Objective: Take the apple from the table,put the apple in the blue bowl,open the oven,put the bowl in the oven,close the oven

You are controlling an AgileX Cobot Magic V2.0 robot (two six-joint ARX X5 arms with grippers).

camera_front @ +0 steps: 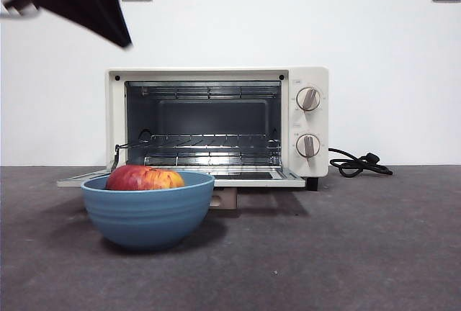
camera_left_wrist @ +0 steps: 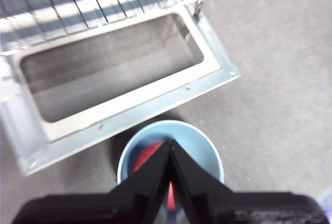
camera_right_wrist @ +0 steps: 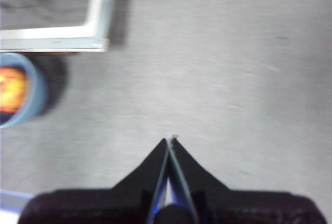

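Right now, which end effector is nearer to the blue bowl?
Left. The left end effector hangs directly above the blue bowl; the right end effector is off to its side, over the table.

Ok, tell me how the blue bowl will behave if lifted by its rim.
The blue bowl looks rigid, so it should hold shape. With the apple off-centre inside, it may tilt and the apple roll. Its narrow base suggests it could tip if nudged.

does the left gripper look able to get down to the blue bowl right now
Probably yes. The left gripper hangs above the blue bowl, jaws shut, with nothing between them. The apple fills the middle, so the rim is the likely grasp, and the open oven door lies beside the bowl, not over it.
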